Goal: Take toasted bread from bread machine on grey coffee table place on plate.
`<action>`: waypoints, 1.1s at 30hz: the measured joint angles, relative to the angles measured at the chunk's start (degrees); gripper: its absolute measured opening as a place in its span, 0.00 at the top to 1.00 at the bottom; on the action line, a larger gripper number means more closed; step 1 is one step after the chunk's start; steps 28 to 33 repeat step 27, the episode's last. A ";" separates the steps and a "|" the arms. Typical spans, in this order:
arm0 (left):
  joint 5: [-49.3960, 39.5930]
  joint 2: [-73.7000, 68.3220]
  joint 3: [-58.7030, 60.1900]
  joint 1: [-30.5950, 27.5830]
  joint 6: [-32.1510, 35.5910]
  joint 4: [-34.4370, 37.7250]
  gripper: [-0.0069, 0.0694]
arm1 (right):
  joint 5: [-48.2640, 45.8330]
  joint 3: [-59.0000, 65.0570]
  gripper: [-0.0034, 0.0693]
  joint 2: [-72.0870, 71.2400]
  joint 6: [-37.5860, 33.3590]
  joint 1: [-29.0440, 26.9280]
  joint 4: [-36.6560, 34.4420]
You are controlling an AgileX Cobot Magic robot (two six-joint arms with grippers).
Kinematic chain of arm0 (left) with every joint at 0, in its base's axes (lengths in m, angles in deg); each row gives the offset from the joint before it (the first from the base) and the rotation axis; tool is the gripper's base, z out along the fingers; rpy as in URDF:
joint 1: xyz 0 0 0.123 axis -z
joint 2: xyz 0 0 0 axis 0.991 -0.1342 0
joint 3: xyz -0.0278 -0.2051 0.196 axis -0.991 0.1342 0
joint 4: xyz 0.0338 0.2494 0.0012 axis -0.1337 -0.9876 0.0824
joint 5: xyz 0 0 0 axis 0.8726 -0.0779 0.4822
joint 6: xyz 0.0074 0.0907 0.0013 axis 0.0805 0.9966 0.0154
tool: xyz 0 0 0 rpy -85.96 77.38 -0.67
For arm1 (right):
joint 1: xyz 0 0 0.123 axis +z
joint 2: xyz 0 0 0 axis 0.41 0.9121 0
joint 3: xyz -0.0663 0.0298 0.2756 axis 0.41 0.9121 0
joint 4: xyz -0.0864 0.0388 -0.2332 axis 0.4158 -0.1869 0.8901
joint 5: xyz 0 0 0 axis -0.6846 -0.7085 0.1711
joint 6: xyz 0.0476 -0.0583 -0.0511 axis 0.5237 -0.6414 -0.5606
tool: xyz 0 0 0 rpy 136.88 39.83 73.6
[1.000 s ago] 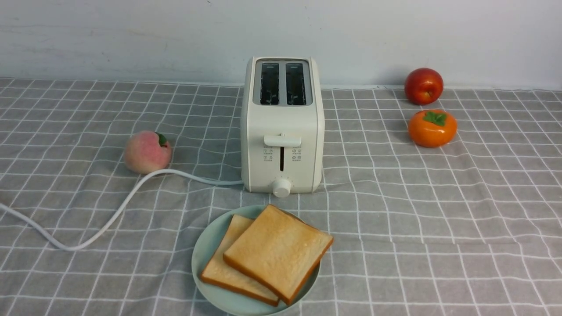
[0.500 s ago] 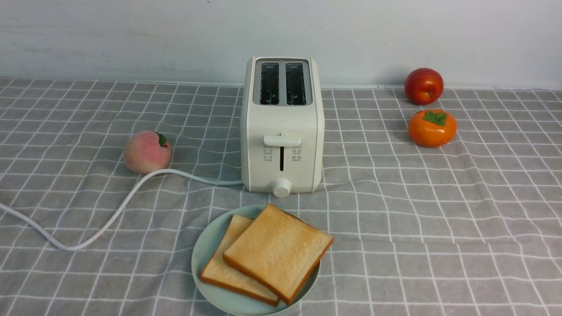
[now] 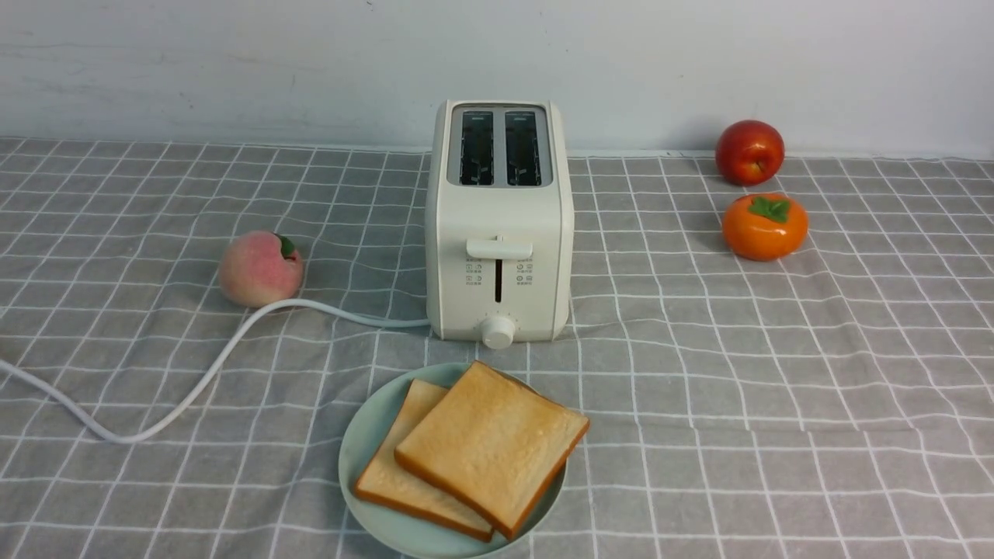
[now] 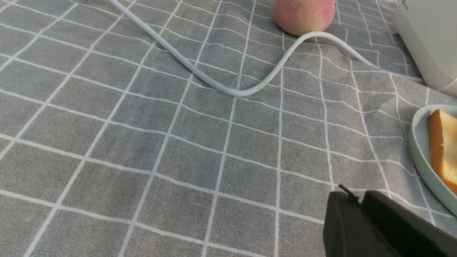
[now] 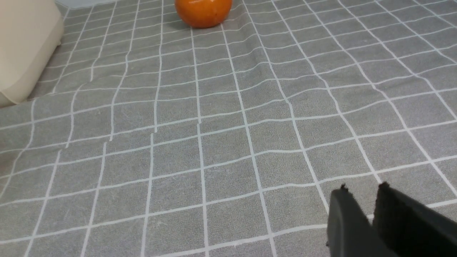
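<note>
My left pincer [image 4: 360, 198] shows in its wrist view with the jaws pressed together, nothing between them, hanging just above the table [image 3: 776, 435]. My right pincer [image 5: 360, 200] has its jaws partly open, also empty. Neither arm appears in the front view.

Over the last second I find no change: toast, plate and toaster sit exactly as before, and no arm has entered.

Nearest me, at 6 o'clock, the plate [image 3: 365, 442] carries both slices of toasted bread [image 3: 489, 446], one overlapping the other, its corner just past the rim. Behind it, toward 12 o'clock, the bread machine [image 3: 499, 221] stands with both slots dark and empty, lever up.

I judge the task complete and both arms retired.
</note>
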 joint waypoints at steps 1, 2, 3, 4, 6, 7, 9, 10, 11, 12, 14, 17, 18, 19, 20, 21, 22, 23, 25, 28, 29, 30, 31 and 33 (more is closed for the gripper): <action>0.00 0.00 0.00 0.00 0.00 0.00 0.83 | 0.00 0.00 0.77 0.00 0.00 0.00 0.00; 0.00 0.00 0.00 0.00 0.00 0.00 0.83 | 0.00 0.00 0.77 0.00 0.00 0.00 0.00; 0.00 0.00 0.00 0.00 0.00 0.00 0.83 | 0.00 0.00 0.77 0.00 0.00 0.00 0.00; 0.00 0.00 0.00 0.00 0.00 0.00 0.83 | 0.00 0.00 0.77 0.00 0.00 0.00 0.00; 0.00 0.00 0.00 0.00 0.00 0.00 0.82 | 0.00 0.00 0.77 0.00 0.00 0.00 0.00; 0.00 0.00 0.00 0.00 0.00 0.00 0.82 | 0.00 0.00 0.76 0.00 0.00 0.00 0.00; 0.00 0.00 0.00 0.00 0.00 0.00 0.82 | 0.00 0.00 0.76 0.00 -0.02 0.00 0.00; 0.00 0.00 0.00 0.00 0.00 0.00 0.82 | 0.00 0.00 0.76 0.00 -0.07 0.00 0.00; 0.00 0.00 0.00 0.00 0.00 0.00 0.82 | 0.00 0.00 0.76 0.00 -0.07 0.00 0.00; 0.00 0.00 0.00 0.00 0.00 0.00 0.82 | 0.00 0.00 0.75 0.00 -0.19 0.00 -0.08; 0.00 0.00 0.00 0.00 0.00 0.00 0.82 | 0.00 0.00 0.75 0.00 -0.20 0.00 -0.15; 0.00 0.00 0.00 0.00 0.00 0.00 0.82 | 0.00 0.00 0.75 0.00 -0.20 0.00 -0.15; 0.00 0.00 0.00 0.00 0.00 0.00 0.81 | 0.00 0.00 0.75 0.00 -0.20 0.00 -0.15; 0.00 0.00 0.00 0.00 0.00 0.00 0.81 | 0.00 0.00 0.75 0.00 -0.20 0.00 -0.15; 0.00 0.00 0.00 0.00 0.00 0.00 0.81 | 0.00 0.00 0.75 0.00 -0.20 0.00 -0.15; 0.00 0.00 0.00 0.00 0.00 0.00 0.81 | 0.00 0.00 0.75 0.00 -0.20 0.00 -0.15; 0.00 0.00 0.00 0.00 0.00 0.00 0.81 | 0.00 0.00 0.75 0.00 -0.20 0.00 -0.15; 0.00 0.00 0.00 0.00 0.00 0.00 0.81 | 0.00 0.00 0.75 0.00 -0.20 0.00 -0.15; 0.00 0.00 0.00 0.00 0.00 0.00 0.81 | 0.00 0.00 0.74 0.00 -0.25 0.00 -0.15; 0.00 0.00 0.00 0.00 0.00 0.00 0.80 | 0.00 0.00 0.74 0.00 -0.25 -0.03 -0.15; 0.00 0.00 0.00 0.00 0.00 0.00 0.80 | 0.00 0.00 0.74 0.00 -0.25 -0.03 -0.15; 0.00 0.00 0.00 0.00 0.00 0.00 0.80 | 0.00 0.00 0.74 0.00 -0.25 -0.03 -0.15; 0.00 0.00 0.00 0.00 0.00 0.00 0.80 | 0.00 0.00 0.74 0.00 -0.25 -0.03 -0.15; 0.00 0.00 0.00 0.00 0.00 0.00 0.80 | 0.00 0.00 0.74 0.00 -0.25 -0.03 -0.15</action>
